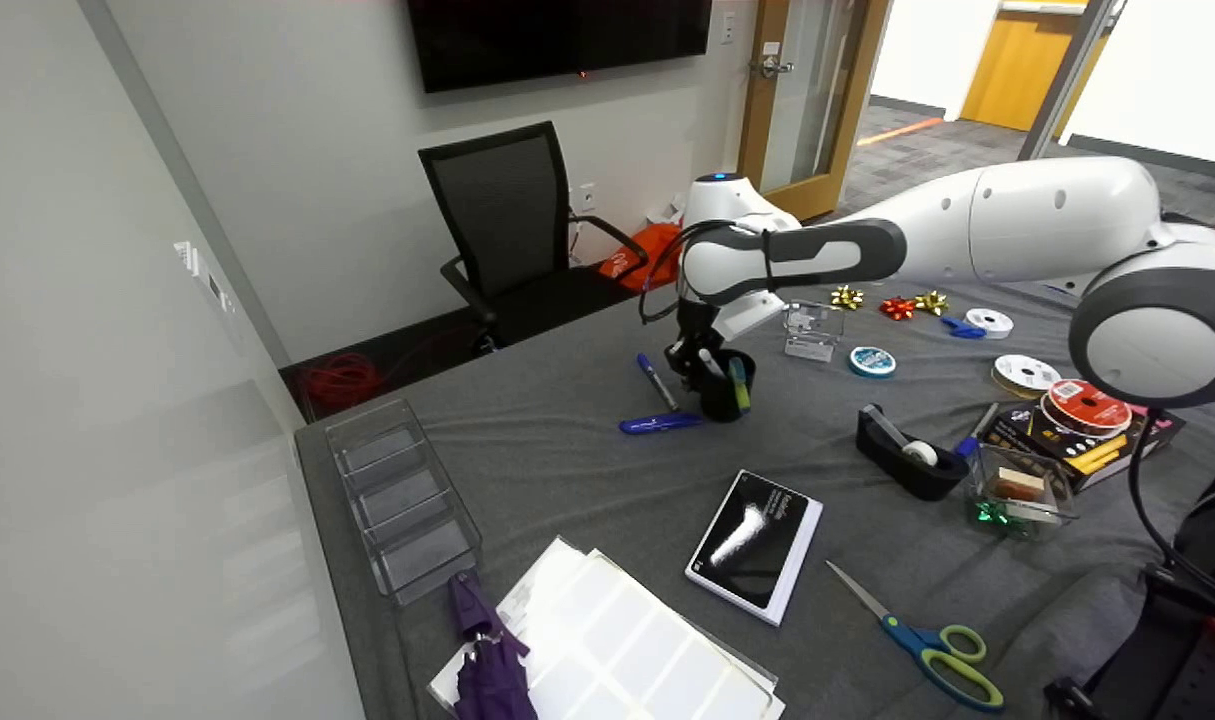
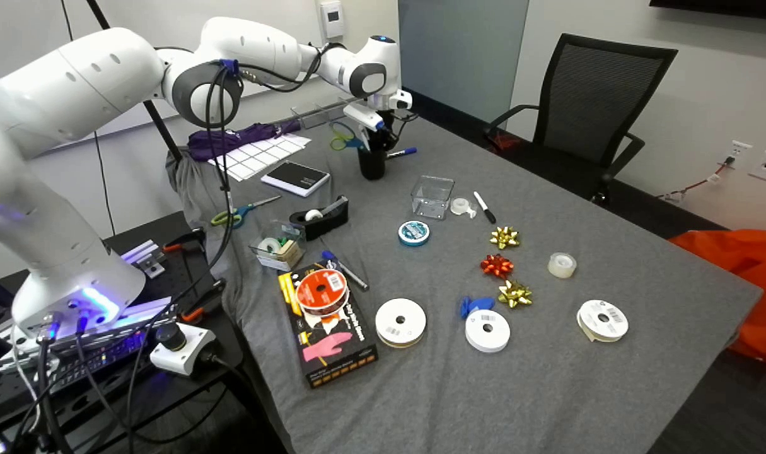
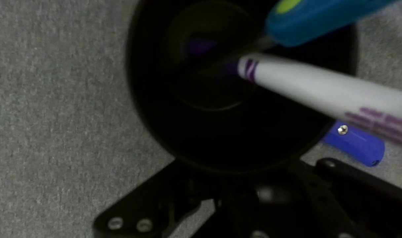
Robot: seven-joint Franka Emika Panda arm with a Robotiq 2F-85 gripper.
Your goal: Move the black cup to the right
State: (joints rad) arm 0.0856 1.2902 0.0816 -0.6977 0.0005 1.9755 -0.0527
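Far left in an exterior view: clear divided tray (image 1: 412, 530). Purple umbrella (image 1: 492, 655) next, across edge of white sheets (image 1: 622, 645). Blue-capped pen (image 1: 659, 384) and blue tool (image 1: 660, 424) follow. Then your gripper (image 1: 689, 368), at black cup (image 1: 719, 402); you cannot tell whether fingers stand spread or pinch, since rim hides tips in wrist view. Cup upright, just right of blue tool, white marker (image 3: 320, 87) and blue-handled scissors (image 3: 316, 21) leaning inside. Further right: black notebook (image 1: 739, 555), tape dispenser (image 1: 892, 462), second scissors (image 1: 912, 638).

Both exterior views are pointed down at the same bench (image 1: 567, 490), and the wrist view close into the black cup (image 3: 220, 135).
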